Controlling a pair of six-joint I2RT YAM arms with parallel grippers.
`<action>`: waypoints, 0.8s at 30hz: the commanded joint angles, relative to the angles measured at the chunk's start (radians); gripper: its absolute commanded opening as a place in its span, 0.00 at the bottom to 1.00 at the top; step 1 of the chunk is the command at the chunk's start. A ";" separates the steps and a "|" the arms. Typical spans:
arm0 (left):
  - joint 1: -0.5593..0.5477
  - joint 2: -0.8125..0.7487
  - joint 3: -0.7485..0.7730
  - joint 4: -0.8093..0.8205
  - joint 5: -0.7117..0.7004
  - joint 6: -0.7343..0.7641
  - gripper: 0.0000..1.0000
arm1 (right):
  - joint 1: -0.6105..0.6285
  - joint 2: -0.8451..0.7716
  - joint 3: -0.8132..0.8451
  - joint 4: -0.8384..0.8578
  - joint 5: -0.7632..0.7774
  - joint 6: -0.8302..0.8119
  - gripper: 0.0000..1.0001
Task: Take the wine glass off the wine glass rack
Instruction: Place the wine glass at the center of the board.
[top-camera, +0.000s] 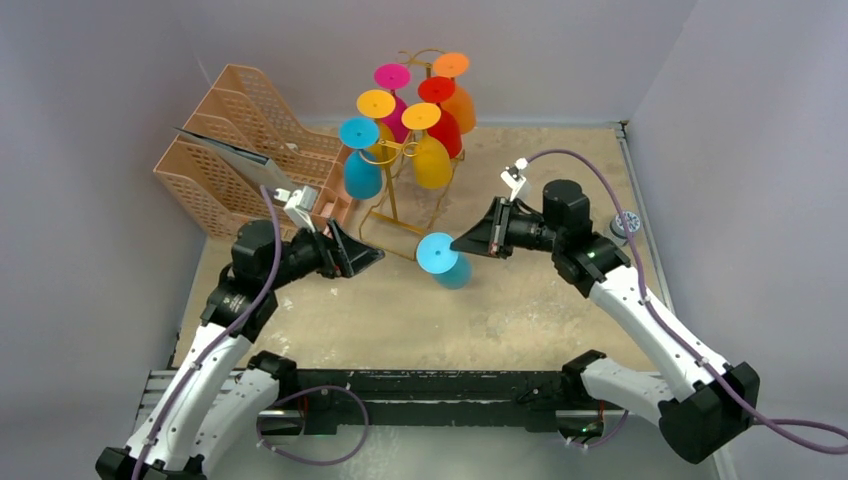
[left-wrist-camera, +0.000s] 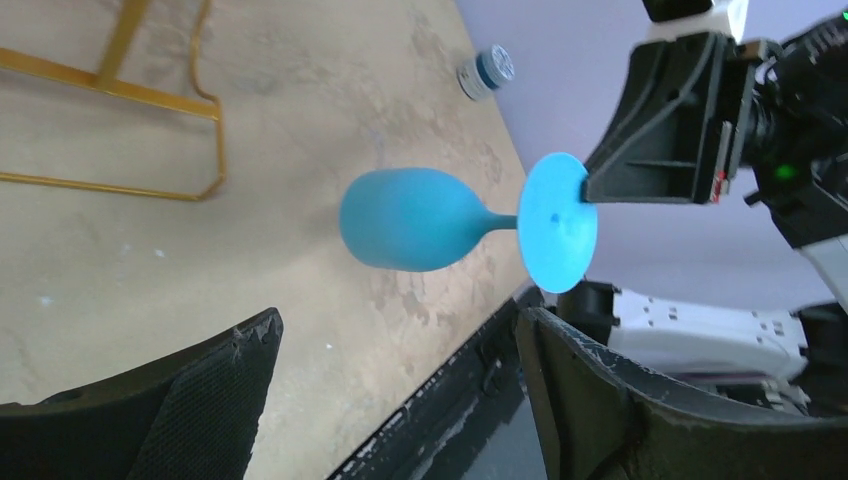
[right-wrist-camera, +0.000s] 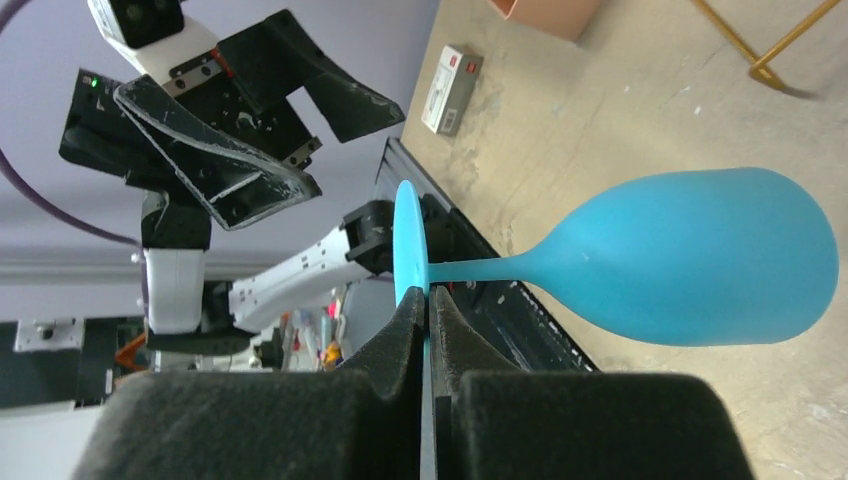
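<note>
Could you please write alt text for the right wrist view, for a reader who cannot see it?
The right gripper is shut on the edge of the foot of a blue wine glass, whose bowl points toward the sandy table. Beyond it the left gripper stands open, and a small white box lies on the table.

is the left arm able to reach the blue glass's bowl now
Probably yes: the open left hand faces the blue glass with nothing between; the right hand pinches only its foot.
</note>
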 joint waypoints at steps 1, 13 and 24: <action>-0.080 -0.007 -0.051 0.184 0.054 -0.089 0.85 | 0.049 0.022 0.029 0.023 -0.073 -0.071 0.00; -0.413 0.160 -0.058 0.346 -0.063 -0.060 0.76 | 0.097 0.001 -0.046 0.071 -0.023 -0.085 0.00; -0.438 0.169 -0.094 0.406 -0.096 -0.084 0.53 | 0.097 -0.020 -0.060 0.154 -0.081 -0.064 0.00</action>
